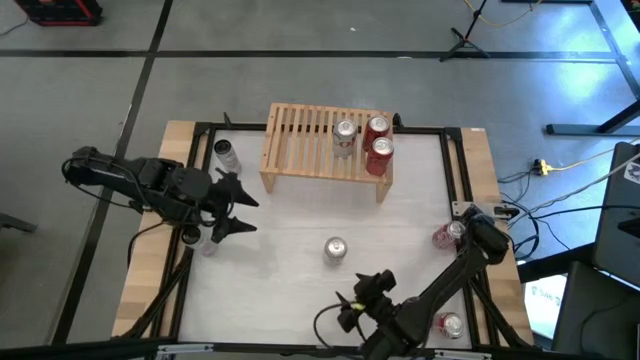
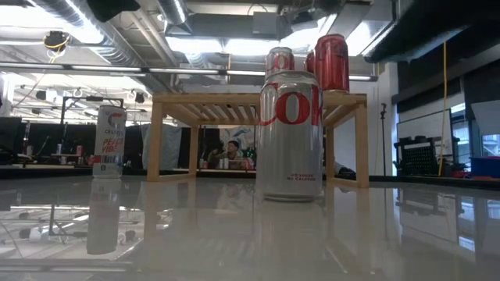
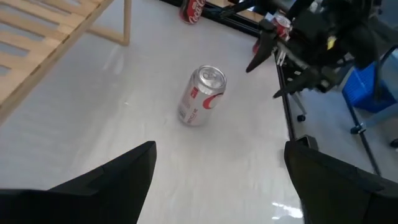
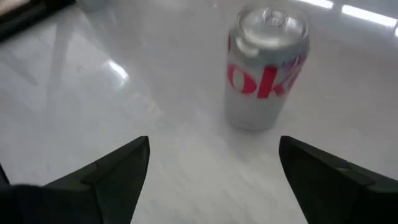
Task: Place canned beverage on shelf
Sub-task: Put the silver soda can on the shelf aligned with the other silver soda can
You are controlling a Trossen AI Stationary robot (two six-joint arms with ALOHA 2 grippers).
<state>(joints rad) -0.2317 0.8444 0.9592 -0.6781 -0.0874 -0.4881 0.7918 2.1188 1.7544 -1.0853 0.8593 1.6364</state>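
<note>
A silver can with red lettering (image 1: 335,249) stands upright on its base on the white table, near the middle; it also shows in the low view (image 2: 290,136). The light-wood shelf (image 1: 300,145) stands on its side legs at the far side and carries a silver can (image 1: 344,135) and two red cans (image 1: 379,142) at its right end. My right gripper (image 1: 365,295) is open, just near-right of the silver can (image 4: 264,68), not touching it. My left gripper (image 1: 235,205) is open at the table's left, pointing toward the can (image 3: 202,95).
A slim white can (image 1: 226,155) stands left of the shelf. A red can (image 1: 447,235) and another can (image 1: 450,325) stand along the table's right edge. A black frame (image 1: 455,160) runs around the table top.
</note>
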